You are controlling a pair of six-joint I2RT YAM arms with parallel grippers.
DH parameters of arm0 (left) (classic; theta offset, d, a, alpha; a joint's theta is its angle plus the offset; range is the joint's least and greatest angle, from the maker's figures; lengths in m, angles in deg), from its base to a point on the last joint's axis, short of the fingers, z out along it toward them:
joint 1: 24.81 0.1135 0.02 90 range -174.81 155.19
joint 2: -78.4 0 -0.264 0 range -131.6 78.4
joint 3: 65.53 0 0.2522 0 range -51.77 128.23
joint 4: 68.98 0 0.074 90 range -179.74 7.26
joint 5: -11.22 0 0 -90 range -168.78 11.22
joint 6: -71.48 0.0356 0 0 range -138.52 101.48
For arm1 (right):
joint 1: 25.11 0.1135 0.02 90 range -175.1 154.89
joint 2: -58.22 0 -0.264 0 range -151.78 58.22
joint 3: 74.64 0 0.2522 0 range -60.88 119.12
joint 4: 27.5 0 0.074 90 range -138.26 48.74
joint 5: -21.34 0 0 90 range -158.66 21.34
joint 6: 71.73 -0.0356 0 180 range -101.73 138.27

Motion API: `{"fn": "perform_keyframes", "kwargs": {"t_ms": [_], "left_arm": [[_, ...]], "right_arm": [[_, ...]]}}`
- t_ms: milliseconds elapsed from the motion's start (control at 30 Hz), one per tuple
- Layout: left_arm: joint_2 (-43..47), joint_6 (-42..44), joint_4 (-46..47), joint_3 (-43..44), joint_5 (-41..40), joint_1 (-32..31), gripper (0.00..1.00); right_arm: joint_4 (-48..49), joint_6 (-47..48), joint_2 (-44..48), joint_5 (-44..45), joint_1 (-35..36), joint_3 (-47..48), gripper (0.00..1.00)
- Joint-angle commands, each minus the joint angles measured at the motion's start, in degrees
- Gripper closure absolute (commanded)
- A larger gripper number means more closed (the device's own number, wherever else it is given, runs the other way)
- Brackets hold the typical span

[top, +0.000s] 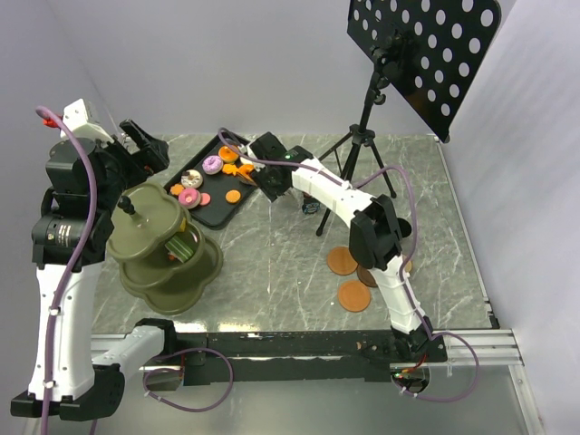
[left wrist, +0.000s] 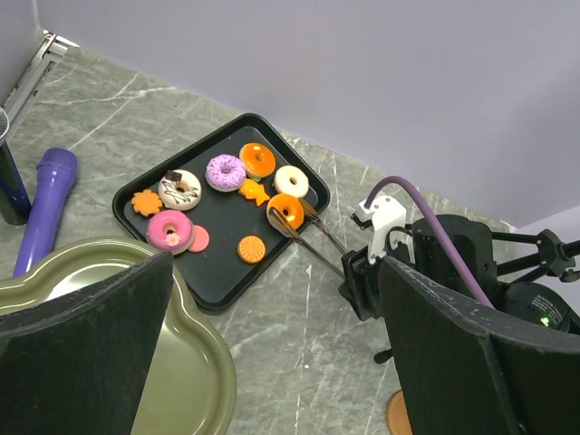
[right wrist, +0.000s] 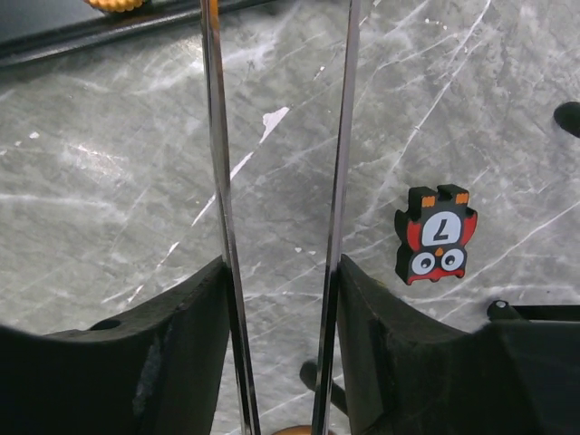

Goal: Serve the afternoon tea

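Your left fingers [left wrist: 82, 353] are hanging open above the stand [left wrist: 190, 381]. Donuts [left wrist: 226, 171] are lying on the tray [left wrist: 227, 272]. Your right fingers [right wrist: 163, 362] are clamping the tongs [right wrist: 217, 181], whose tips are sitting at the orange donut [left wrist: 286, 209] there.

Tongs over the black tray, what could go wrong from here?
The thin tongs in the right gripper meet the orange donut nearest the tray edge only at their tips, so it may slip out when lifted. The white donut and star cookie sit close by; a skewed squeeze could nudge them.
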Motion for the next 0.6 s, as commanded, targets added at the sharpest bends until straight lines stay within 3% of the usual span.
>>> {"fn": "perform_keyframes", "kwargs": {"t_ms": [0, 267, 567], "left_arm": [[0.7, 0.8, 2.0, 0.0, 0.0, 0.3, 0.00], [0.6, 0.7, 2.3, 0.1, -0.1, 0.4, 0.00], [-0.1, 0.3, 2.1, 0.7, -0.7, 0.5, 0.00]], "right_arm": [[-2.2, 1.4, -1.3, 1.9, 0.7, 2.9, 0.51], [1.9, 0.8, 3.3, 1.8, 1.2, 0.6, 0.62], [10.6, 0.1, 18.4, 1.5, 3.4, -10.6, 0.66]]}}
